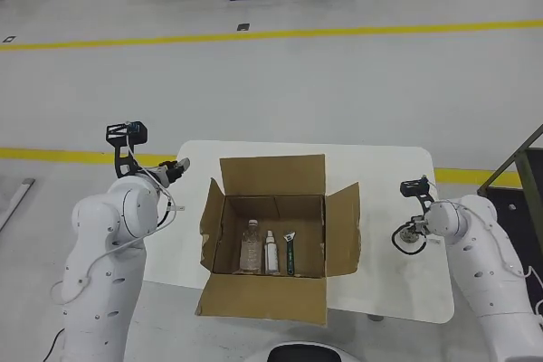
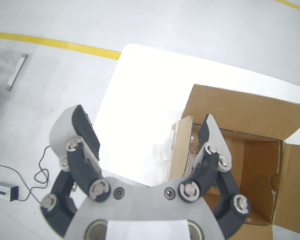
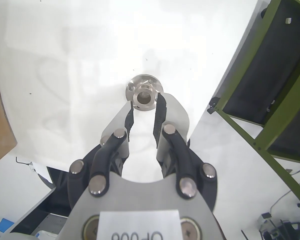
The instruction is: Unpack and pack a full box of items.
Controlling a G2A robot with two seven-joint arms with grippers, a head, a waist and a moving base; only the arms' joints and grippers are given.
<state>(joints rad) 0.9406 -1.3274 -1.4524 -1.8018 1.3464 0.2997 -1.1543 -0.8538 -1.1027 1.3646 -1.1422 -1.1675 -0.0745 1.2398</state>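
An open brown cardboard box sits in the middle of the white tabletop, holding a clear bottle, a small white bottle and a green-handled wrench side by side. The right pincer, low over the tabletop to the right of the box, is open just short of a round metal flange. The left pincer hangs spread apart by the box's left side

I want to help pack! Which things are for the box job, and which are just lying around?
For the job: cardboard box, clear bottle, white bottle, wrench, metal flange by the right gripper.
Just lying about: green rack, small grey box with cable on the floor, grey bar on the floor.
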